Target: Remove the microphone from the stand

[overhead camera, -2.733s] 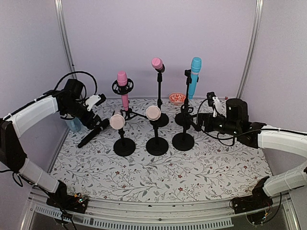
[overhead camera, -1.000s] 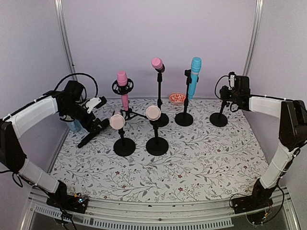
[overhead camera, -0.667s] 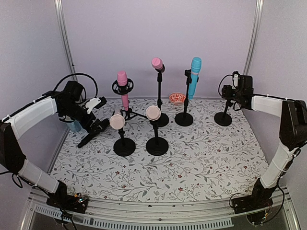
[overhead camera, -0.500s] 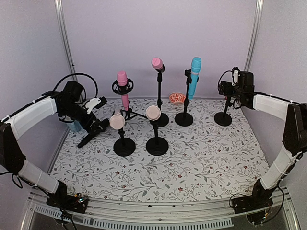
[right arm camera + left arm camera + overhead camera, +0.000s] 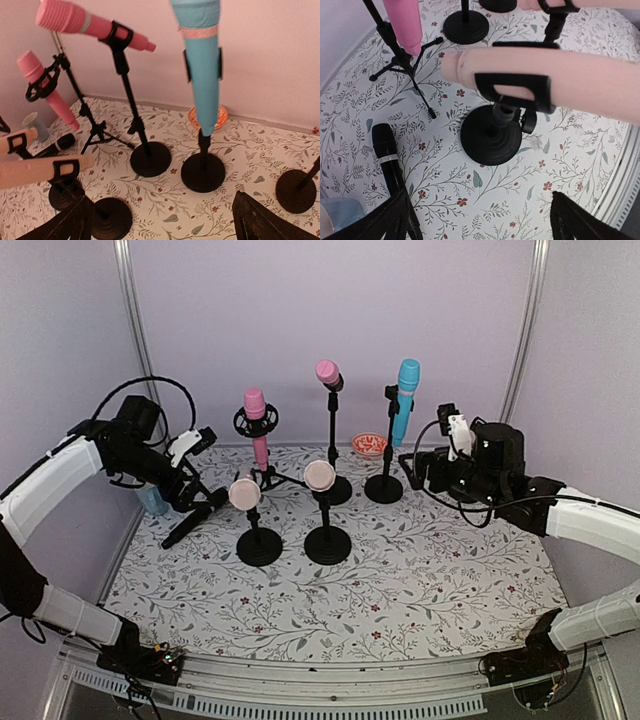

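The left hand (image 5: 485,225) gapes wide, holding nothing, over the black microphone (image 5: 392,170) lying flat on the desk (image 5: 400,590) near a clipped peach microphone (image 5: 570,85). The right hand (image 5: 165,225) is wide too, empty. Farther back a lone stand base (image 5: 296,190) sits right of the blue microphone (image 5: 202,65)

We see a light blue plastic microphone (image 5: 202,75) upright mid-frame, clipped into a black round-based stand (image 5: 202,172). Behind it a small orange bowl (image 5: 220,116) sits by the wall. At upper left a pink microphone (image 5: 85,22) tilts on a tall black stand (image 5: 150,159). Further left, a second pink microphone (image 5: 57,106) slants through a ring mount on a black tripod (image 5: 95,131). Two peach microphones (image 5: 40,171) lie level at lower left. The right gripper (image 5: 162,202) shows dark fingers (image 5: 70,225) in the bottom corners, set wide apart with nothing between them.
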